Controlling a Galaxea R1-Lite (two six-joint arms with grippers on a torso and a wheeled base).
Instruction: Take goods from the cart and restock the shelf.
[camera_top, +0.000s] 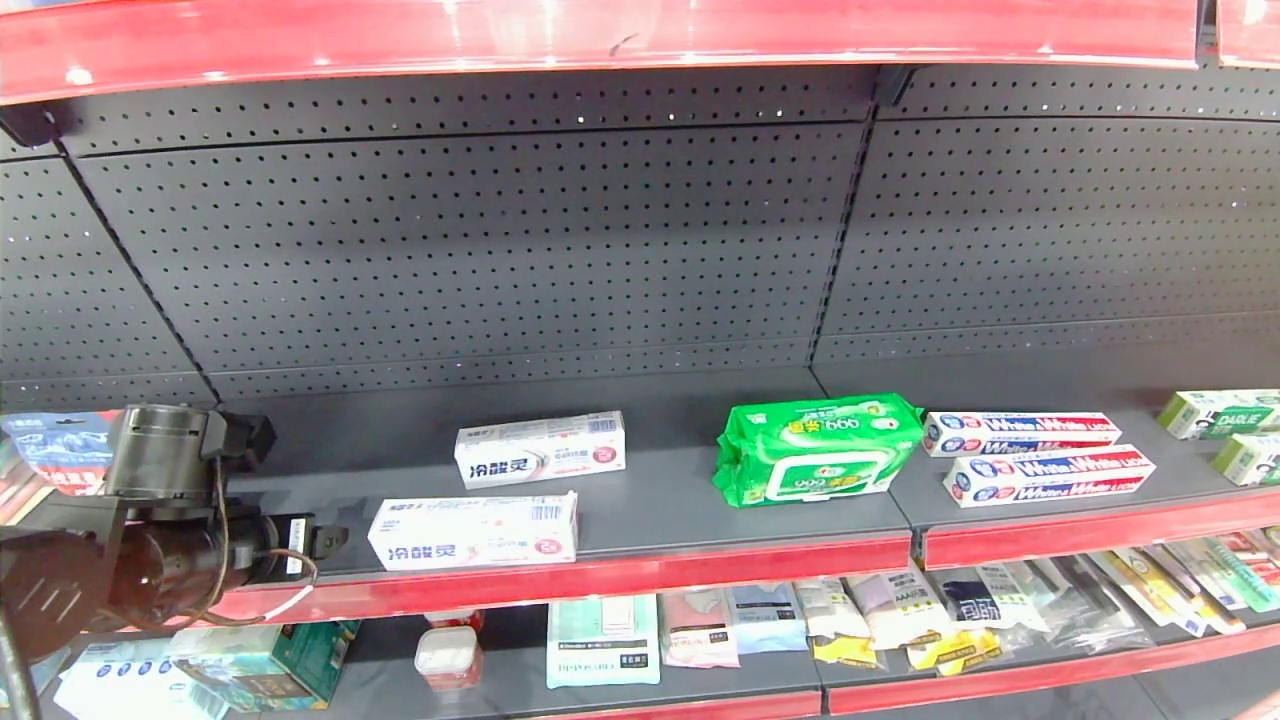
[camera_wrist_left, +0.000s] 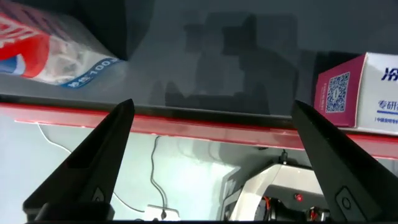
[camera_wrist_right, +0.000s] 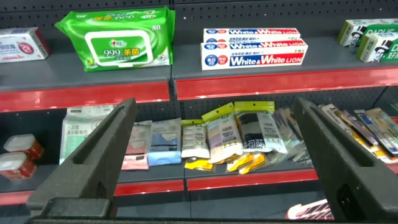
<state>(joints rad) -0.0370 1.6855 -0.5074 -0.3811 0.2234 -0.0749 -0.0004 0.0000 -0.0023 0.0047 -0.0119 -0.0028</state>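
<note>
**Entry 1 — left gripper** (camera_wrist_left: 212, 106): fingers spread, nothing held, level with the shelf (camera_top: 650, 500) lip.
**Entry 2 — right gripper** (camera_wrist_right: 217, 102): spread, empty.
**Stock:** the front toothpaste box (camera_top: 472, 532) lies on the shelf just beside your left gripper, at its 3 o'clock in the head view. The wipes pack (camera_top: 815, 450) lies farther along the same line.
**Step, as judged:** between placements.
**Next:** you need fresh goods from the cart, so draw the left arm clear without nudging that box.

I'm seeing a white toothpaste box (camera_top: 473, 532) lying flat at the grey shelf (camera_top: 660, 500)'s front lip, with a second box (camera_top: 540, 449) behind it. A green wipes pack (camera_top: 815, 450) is lying flat to their right.
</note>
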